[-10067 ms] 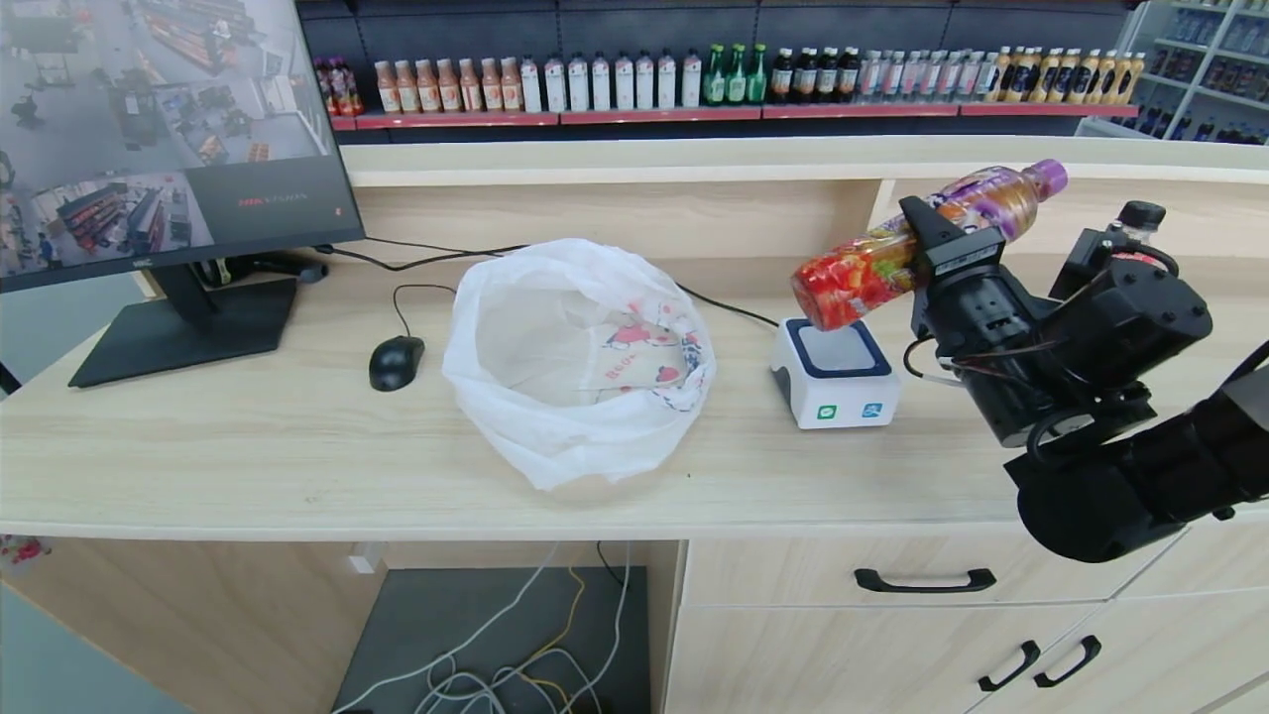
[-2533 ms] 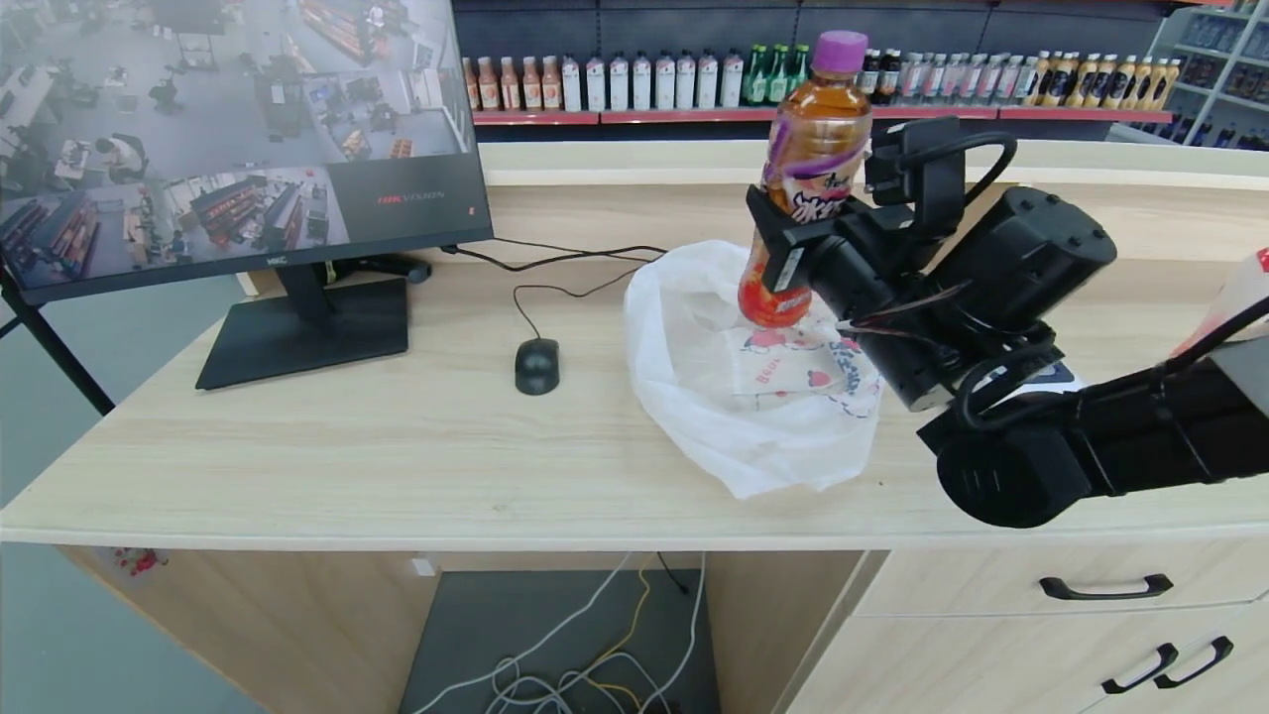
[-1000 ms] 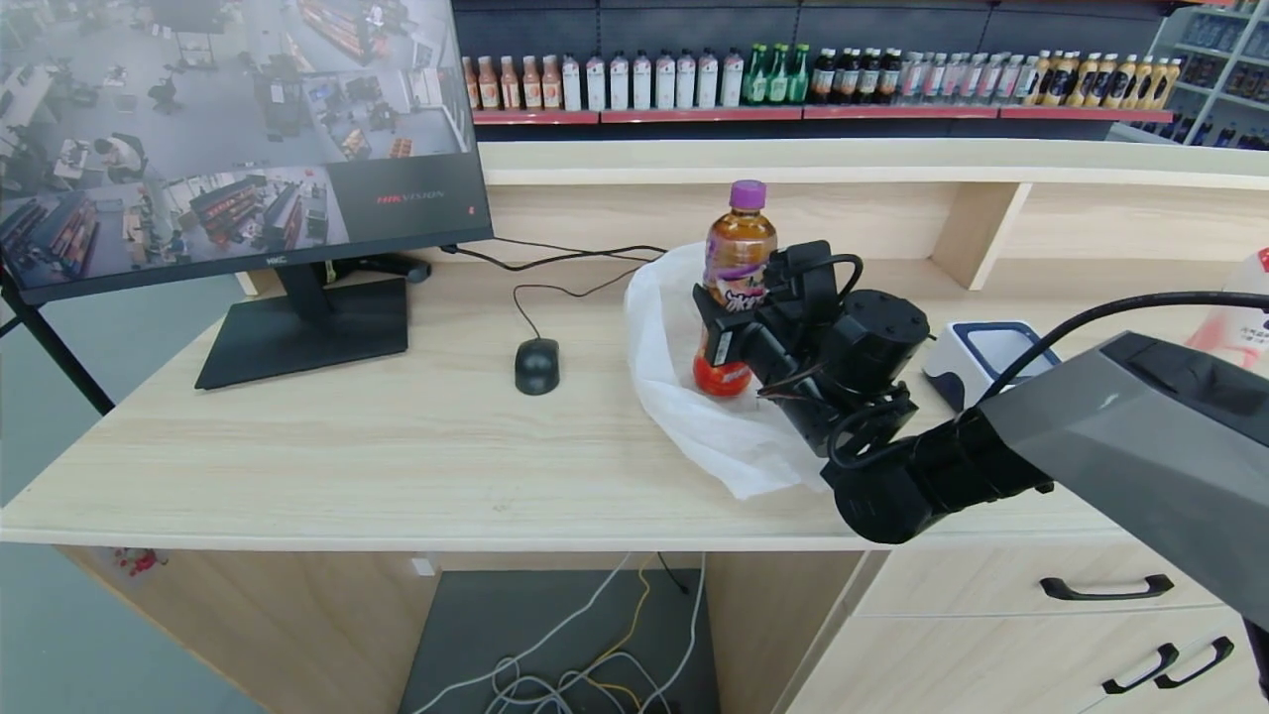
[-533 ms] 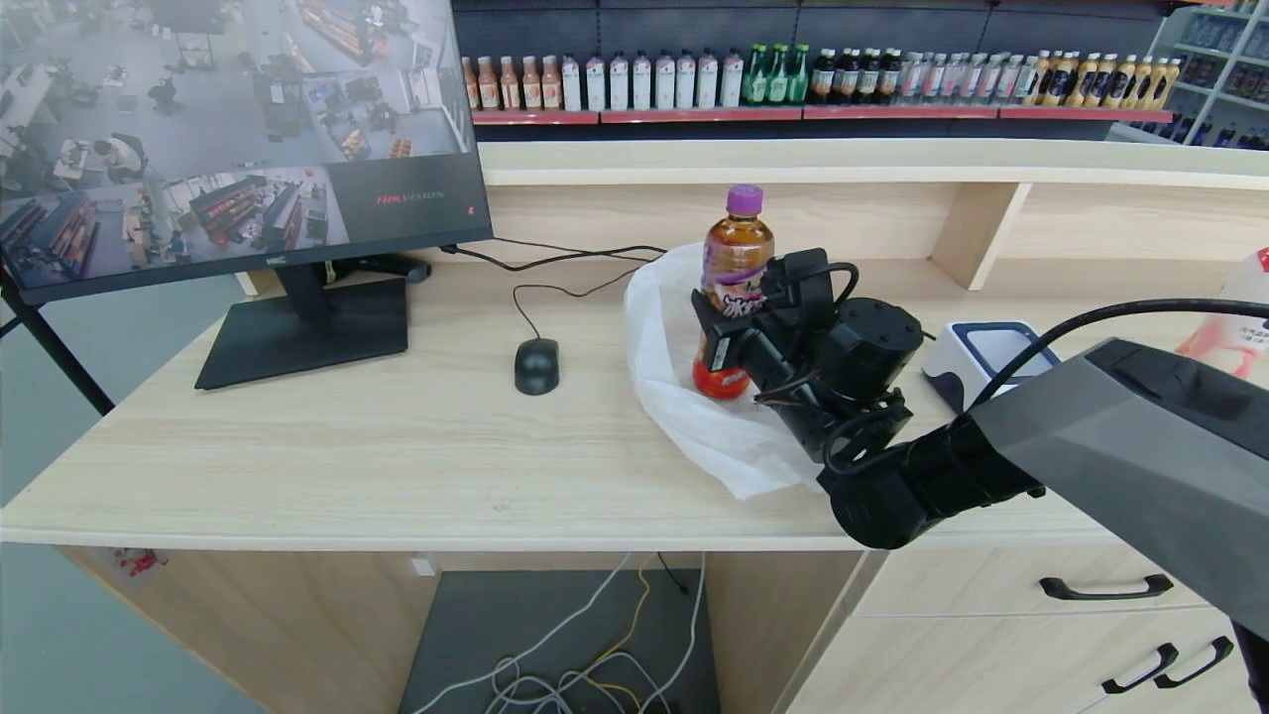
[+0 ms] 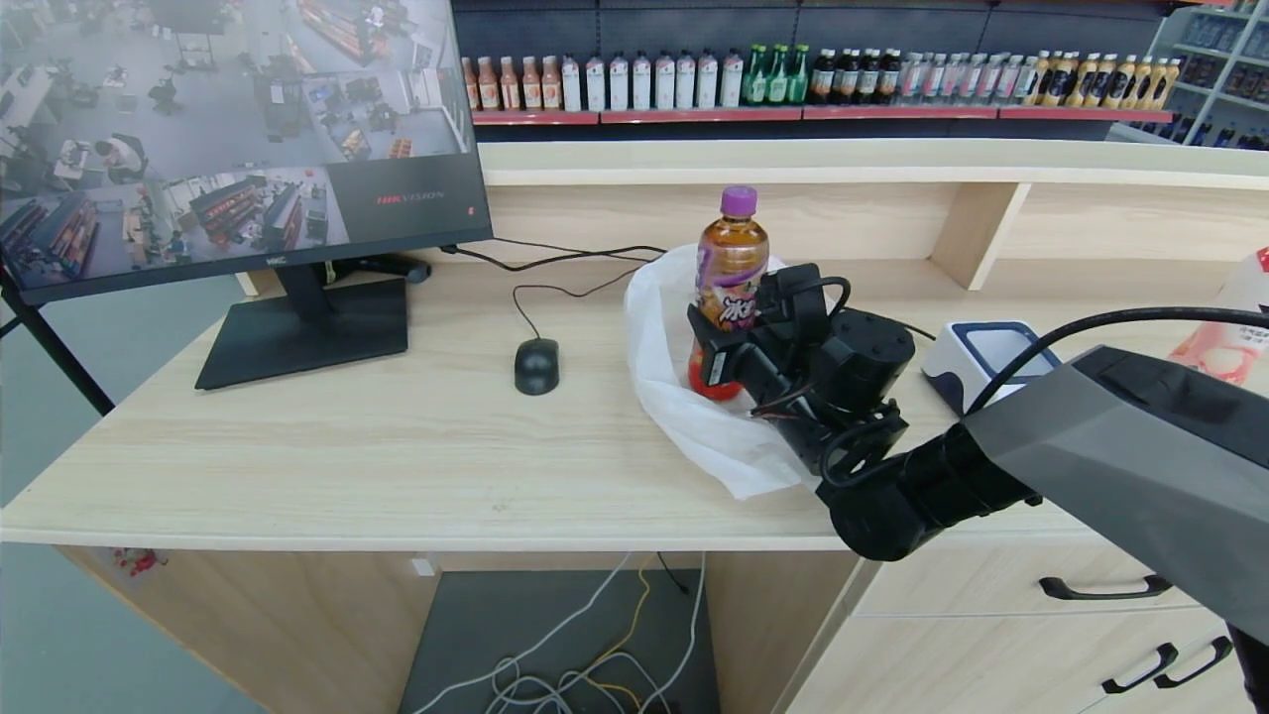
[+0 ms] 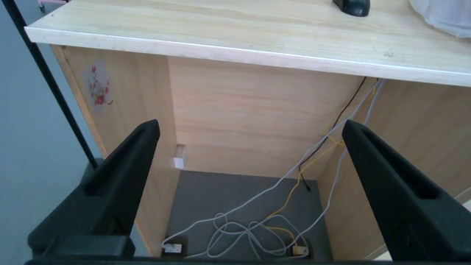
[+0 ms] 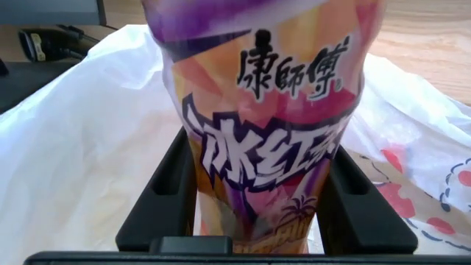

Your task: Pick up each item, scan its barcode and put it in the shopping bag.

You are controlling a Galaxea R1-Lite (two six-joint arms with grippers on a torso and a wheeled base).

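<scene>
An orange drink bottle (image 5: pixel 731 263) with a purple cap stands upright inside the mouth of the white shopping bag (image 5: pixel 684 421) on the counter. My right gripper (image 5: pixel 736 327) is shut on the bottle's lower half. In the right wrist view the bottle's label (image 7: pixel 265 132) sits between the two black fingers (image 7: pixel 165 191), with the bag's plastic (image 7: pixel 81 147) behind it. The white scanner (image 5: pixel 981 357) stands to the right of the bag. My left gripper (image 6: pixel 250 132) hangs open below the counter's front edge, holding nothing.
A monitor (image 5: pixel 228 129) and a black mouse (image 5: pixel 536 366) occupy the counter left of the bag. A pale item with a red top (image 5: pixel 1224 337) shows at the far right edge. Loose cables (image 6: pixel 257 221) lie under the counter, and drawers (image 5: pixel 1100 590) are at the lower right.
Over the earlier frames the right arm carried the bottle from the scanner over to the bag and lowered it in. In the last second it shifted slightly left, still gripping the bottle.
</scene>
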